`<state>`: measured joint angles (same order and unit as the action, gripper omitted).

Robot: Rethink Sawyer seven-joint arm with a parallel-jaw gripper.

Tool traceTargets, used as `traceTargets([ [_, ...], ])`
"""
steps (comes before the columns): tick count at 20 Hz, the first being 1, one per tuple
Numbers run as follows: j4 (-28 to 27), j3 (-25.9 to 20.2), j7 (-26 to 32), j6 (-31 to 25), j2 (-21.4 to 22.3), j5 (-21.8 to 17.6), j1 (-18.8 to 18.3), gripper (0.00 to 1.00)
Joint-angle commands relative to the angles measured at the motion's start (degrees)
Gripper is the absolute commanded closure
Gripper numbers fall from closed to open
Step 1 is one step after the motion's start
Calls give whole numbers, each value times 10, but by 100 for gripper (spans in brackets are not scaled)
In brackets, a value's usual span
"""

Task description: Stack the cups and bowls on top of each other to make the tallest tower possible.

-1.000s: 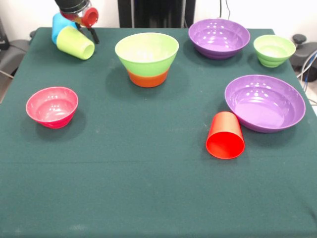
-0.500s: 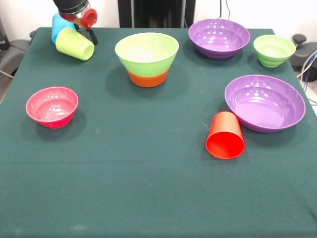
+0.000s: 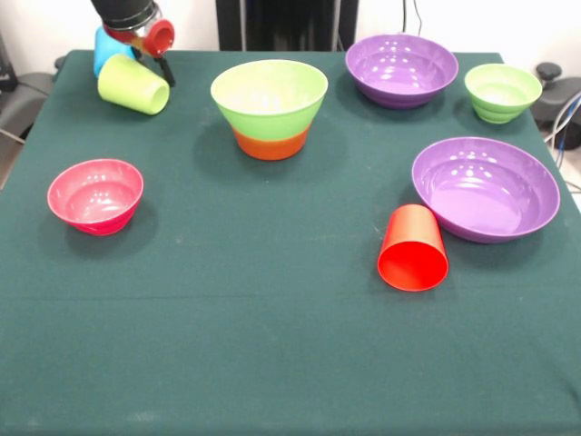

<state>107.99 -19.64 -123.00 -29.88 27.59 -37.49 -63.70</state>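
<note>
Front view: the robot's hand is at the bench's far left corner, against a tilted lime-green plastic tumbler in front of a sky-blue tumbler; whether it grips them, I cannot tell. The lime-green bowl nested on an orange bowl stands centre-back. A red tumbler lies beside the large purple bowl.

Your gripper hangs at the picture's top left corner, its black and red wrist just above; jaw state unclear.
</note>
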Motion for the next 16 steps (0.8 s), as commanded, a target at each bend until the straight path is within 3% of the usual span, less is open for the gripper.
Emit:
traceTargets([
  [1, -44, -32, 42, 3, 12, -12, 38, 0],
  [6, -29, -20, 28, 61, 23, -47, 46, 0],
  [16, -34, -18, 27, 65, 26, -48, 49, 0],
])
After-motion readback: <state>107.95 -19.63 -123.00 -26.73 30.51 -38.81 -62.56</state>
